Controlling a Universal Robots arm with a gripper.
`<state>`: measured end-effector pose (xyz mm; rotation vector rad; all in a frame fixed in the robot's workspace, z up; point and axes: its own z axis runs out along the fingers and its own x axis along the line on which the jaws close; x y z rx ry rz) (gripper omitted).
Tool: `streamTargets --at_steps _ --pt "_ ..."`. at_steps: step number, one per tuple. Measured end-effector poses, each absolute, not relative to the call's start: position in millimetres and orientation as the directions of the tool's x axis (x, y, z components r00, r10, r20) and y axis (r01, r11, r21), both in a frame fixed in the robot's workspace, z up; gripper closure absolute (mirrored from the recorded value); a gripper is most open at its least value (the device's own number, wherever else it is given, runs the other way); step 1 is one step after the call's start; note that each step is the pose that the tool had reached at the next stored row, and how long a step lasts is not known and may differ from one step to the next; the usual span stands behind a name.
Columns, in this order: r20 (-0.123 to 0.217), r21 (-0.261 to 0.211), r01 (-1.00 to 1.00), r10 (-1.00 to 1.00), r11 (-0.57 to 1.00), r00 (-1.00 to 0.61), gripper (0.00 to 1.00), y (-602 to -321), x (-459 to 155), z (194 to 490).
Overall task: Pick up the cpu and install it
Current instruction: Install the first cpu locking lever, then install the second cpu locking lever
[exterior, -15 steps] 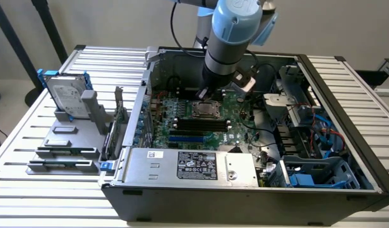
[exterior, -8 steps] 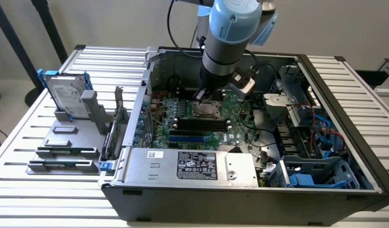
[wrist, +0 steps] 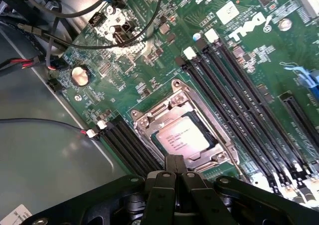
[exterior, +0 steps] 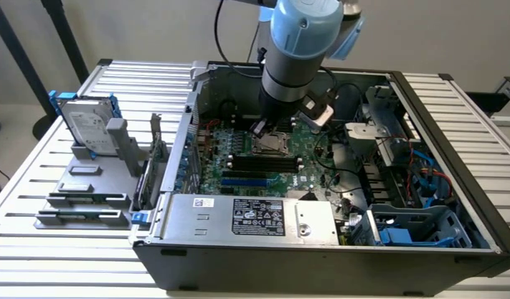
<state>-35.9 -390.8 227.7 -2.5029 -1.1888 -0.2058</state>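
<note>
The cpu [wrist: 185,135] is seen lying in the metal-framed socket [wrist: 149,116] on the motherboard [wrist: 149,65]. The pincer [wrist: 174,161] is closed just beside it, apparently with nothing gripped. The chip is judged light, stiff and fragile, with a slippery top, so it is best taken by its thin edges.

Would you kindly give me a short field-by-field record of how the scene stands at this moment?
gripper: shut, holding nothing, close above the socket's edge
cpu: lying flat in the socket, silvery top up
socket: metal frame around the cpu
memory slots: dark, on both sides of the socket
hard drive: upright in a grey rack, exterior view's left
computer case: open, on its side
</note>
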Motion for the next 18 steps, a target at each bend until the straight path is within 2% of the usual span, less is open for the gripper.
streamTargets --at_steps 18 --pt "0.271 -0.272 0.767 0.719 -0.581 0.640 0.89 -425 -54 241"
